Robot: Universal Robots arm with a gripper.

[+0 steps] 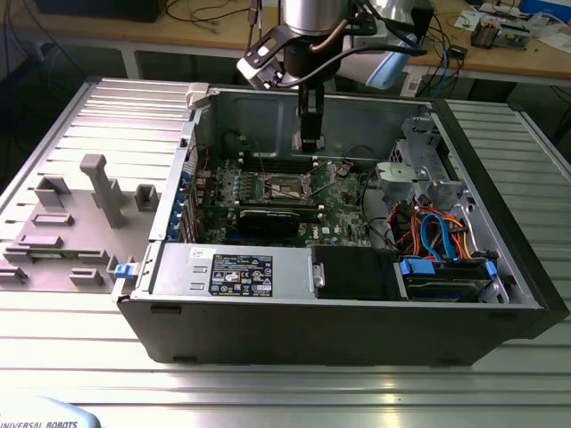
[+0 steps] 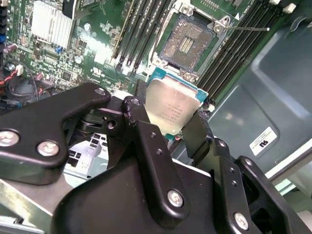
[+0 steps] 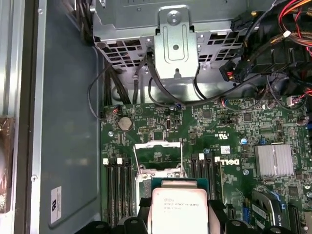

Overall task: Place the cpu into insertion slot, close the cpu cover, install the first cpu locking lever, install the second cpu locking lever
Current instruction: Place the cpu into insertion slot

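One small, flat, silver-grey metal-topped square cpu (image 2: pixel 173 105) sits clamped between the fingers of my black gripper (image 2: pixel 165 116); the dark-centred, silver-rimmed insertion slot (image 2: pixel 187 45) lies uncovered beyond my fingertips.

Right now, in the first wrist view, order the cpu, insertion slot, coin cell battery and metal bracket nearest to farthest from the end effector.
1. cpu: gripped in the end effector.
2. insertion slot: on the motherboard, between memory slots.
3. coin cell battery: near the board's far edge.
4. metal bracket: beyond the board's edge.
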